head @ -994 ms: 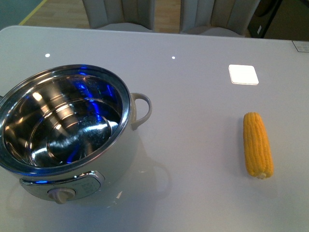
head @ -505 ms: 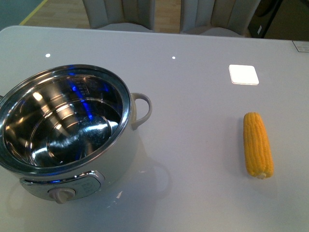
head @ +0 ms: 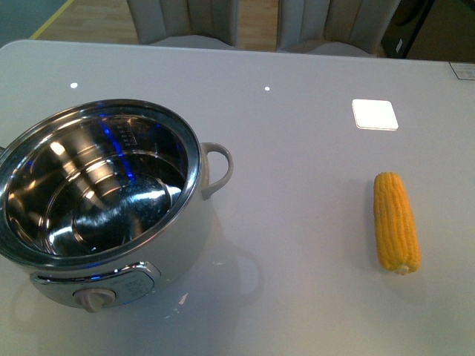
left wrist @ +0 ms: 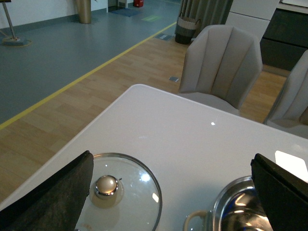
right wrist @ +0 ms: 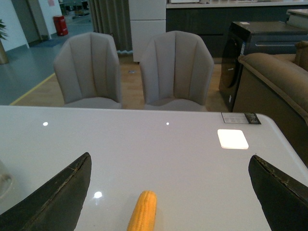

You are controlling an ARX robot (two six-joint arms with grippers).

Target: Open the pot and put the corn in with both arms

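Corn (head: 396, 222) lies on the desk (head: 297, 148), well right of the open pot (head: 100, 200). It looks stiff, light and apt to roll, so grip it mid-cob. Left wrist view: left gripper (left wrist: 171, 155) spread wide, lid (left wrist: 118, 199) beside the pot. Right wrist view: right gripper (right wrist: 169, 156) spread wide and empty, corn near it.

- We see a glossy pale grey worktop (head: 312, 245) catching small ceiling-light reflections (head: 267, 89).
- Two grey padded, ribbed chairs (right wrist: 175, 67) stand at its far edge.
- Beyond them we find light wooden flooring (left wrist: 48, 134), a yellow floor line (left wrist: 82, 79), then blue-grey flooring (left wrist: 48, 57).
- A brown sofa (right wrist: 274, 72) sits beside dark cabinets (right wrist: 207, 26).
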